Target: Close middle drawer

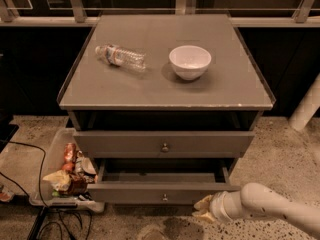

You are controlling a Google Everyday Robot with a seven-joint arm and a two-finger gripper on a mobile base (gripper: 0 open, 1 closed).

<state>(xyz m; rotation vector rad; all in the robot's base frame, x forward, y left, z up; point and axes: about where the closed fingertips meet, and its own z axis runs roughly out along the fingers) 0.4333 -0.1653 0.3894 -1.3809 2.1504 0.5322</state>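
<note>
The grey-brown cabinet [165, 84] has two drawer fronts in view. The upper drawer front [125, 144] with a small round knob [164, 147] sits almost flush. Below it the middle drawer [130, 191] stands partly pulled out, its knob [164, 197] at the centre and a strip of its inside showing. The lowest drawer is out of view. My gripper [203, 210] is low at the bottom right, on the end of a white arm [270, 206]. It sits right at the front panel's right end, just below its edge.
A clear plastic water bottle [120, 57] lies on the cabinet top, with a white bowl [190, 61] to its right. A clear bin [50, 181] with snack packets stands on the floor at the left, beside black cables [30, 219]. A white post [306, 109] is at the right.
</note>
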